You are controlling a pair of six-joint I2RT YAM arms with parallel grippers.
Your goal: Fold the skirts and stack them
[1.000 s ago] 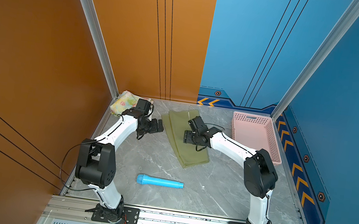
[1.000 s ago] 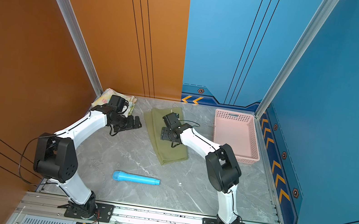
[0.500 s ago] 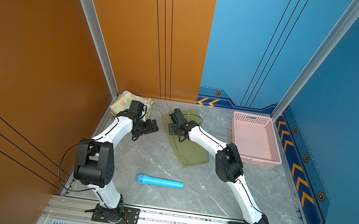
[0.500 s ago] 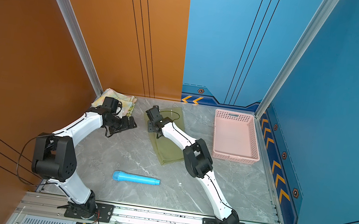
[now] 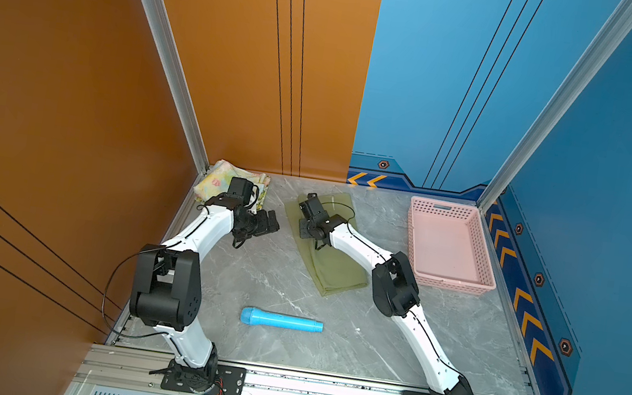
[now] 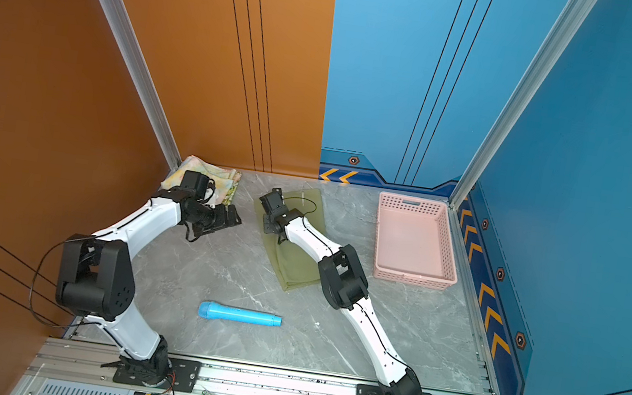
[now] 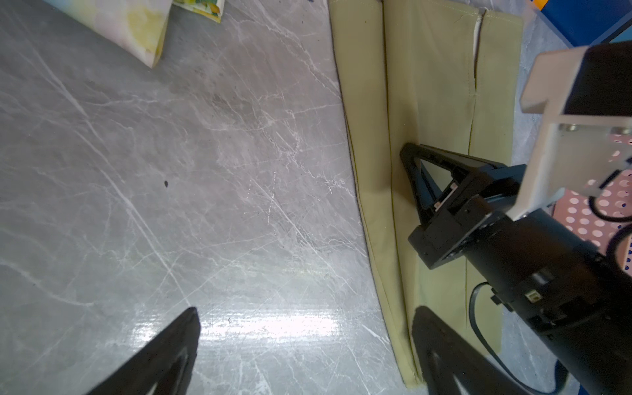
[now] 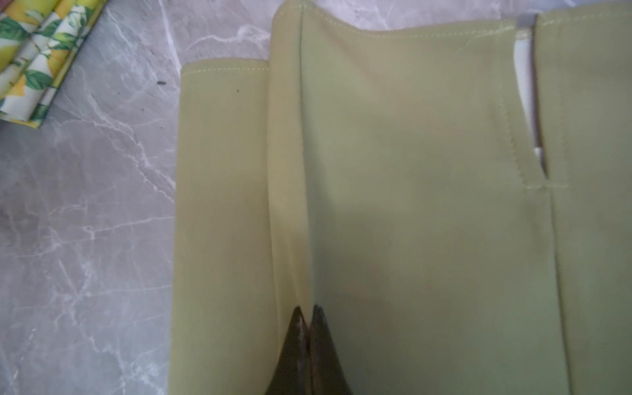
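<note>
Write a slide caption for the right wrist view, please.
Right pincer shut on a raised fold of the olive skirt; lemon-print skirt nearby.

A pink basket (image 5: 457, 284) stands on the grey marble table (image 5: 253, 273), well to the right of the right gripper (image 8: 306, 313). A blue tube (image 5: 282, 321) lies nearer the front edge, well apart from it.

Open tabletop (image 5: 252, 278) runs between the folded skirts (image 5: 218, 178) and olive skirt (image 5: 337, 271); a blue cylinder (image 5: 281, 321) lies across the front

I record left arm (image 5: 209, 229) and right arm (image 5: 357, 248) white-shelled with black joints; black cable (image 7: 471, 307) loops just behind right gripper (image 8: 307, 309) (fingers (image 8: 294, 342) black, triangular).
</note>
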